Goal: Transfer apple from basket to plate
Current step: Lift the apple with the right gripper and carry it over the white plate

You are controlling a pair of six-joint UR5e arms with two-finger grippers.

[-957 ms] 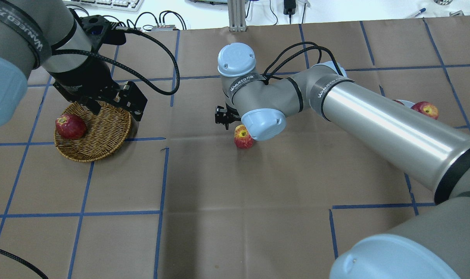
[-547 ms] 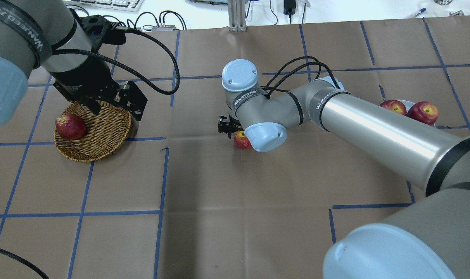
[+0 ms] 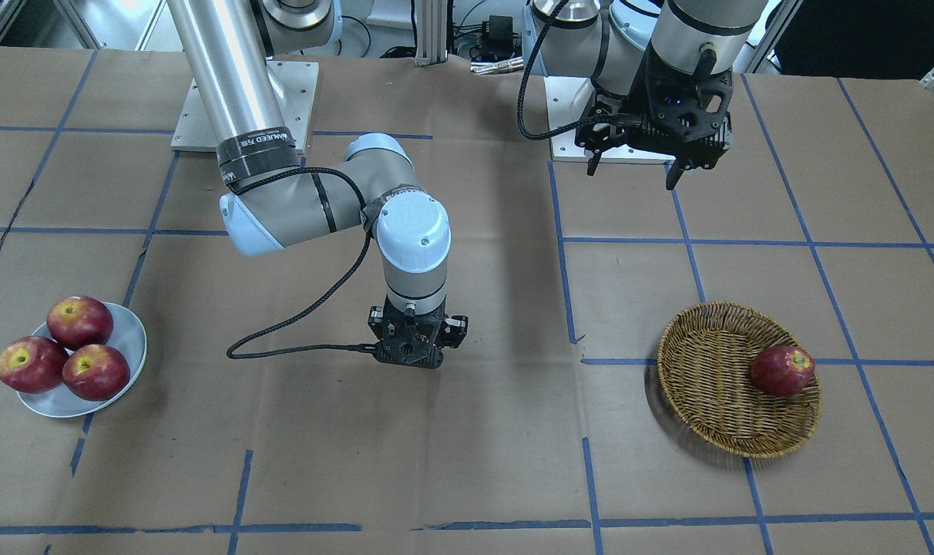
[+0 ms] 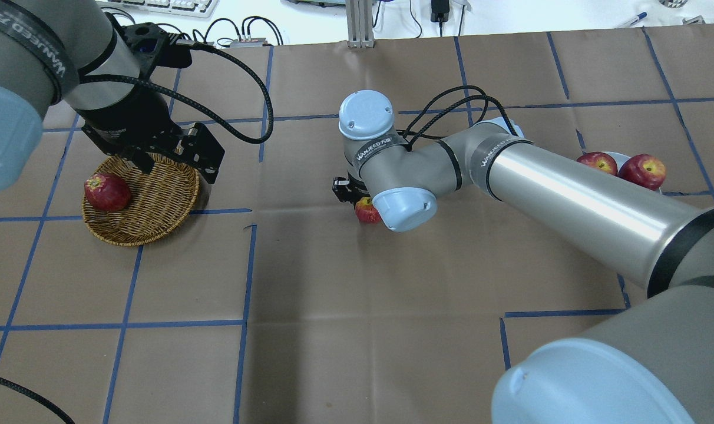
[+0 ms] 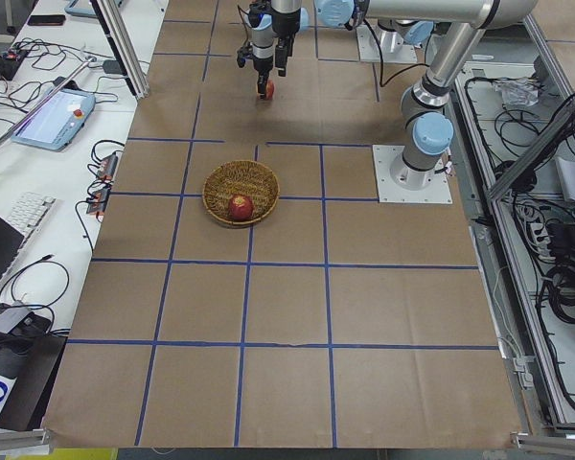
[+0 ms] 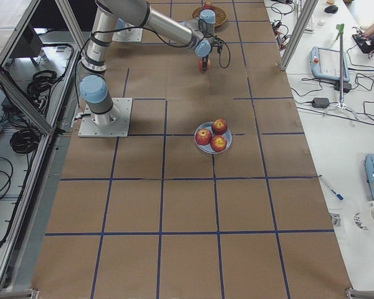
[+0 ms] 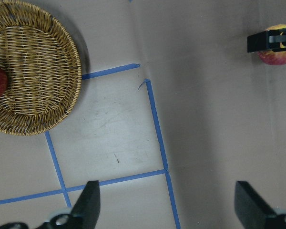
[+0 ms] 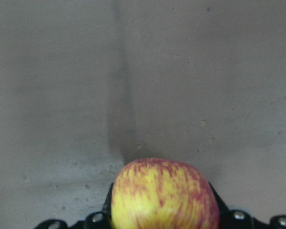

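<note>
Pickup mid-desk: our right gripper clasps the apple; next we lift it and carry it to the plate near the desk's right edge.

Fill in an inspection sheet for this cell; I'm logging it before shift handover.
Surface: brown paper, blue tape grid.
Job's things: apple mid-table; basket holds one dark red apple; plate holds three red apples.
Clutter: nothing seen.
Grippers: left gripper open, empty, raised; right gripper straddles the apple, clamping unclear.
Cables: black cable loops beside the right gripper.
Surroundings: keyboard beyond the table edge.
</note>
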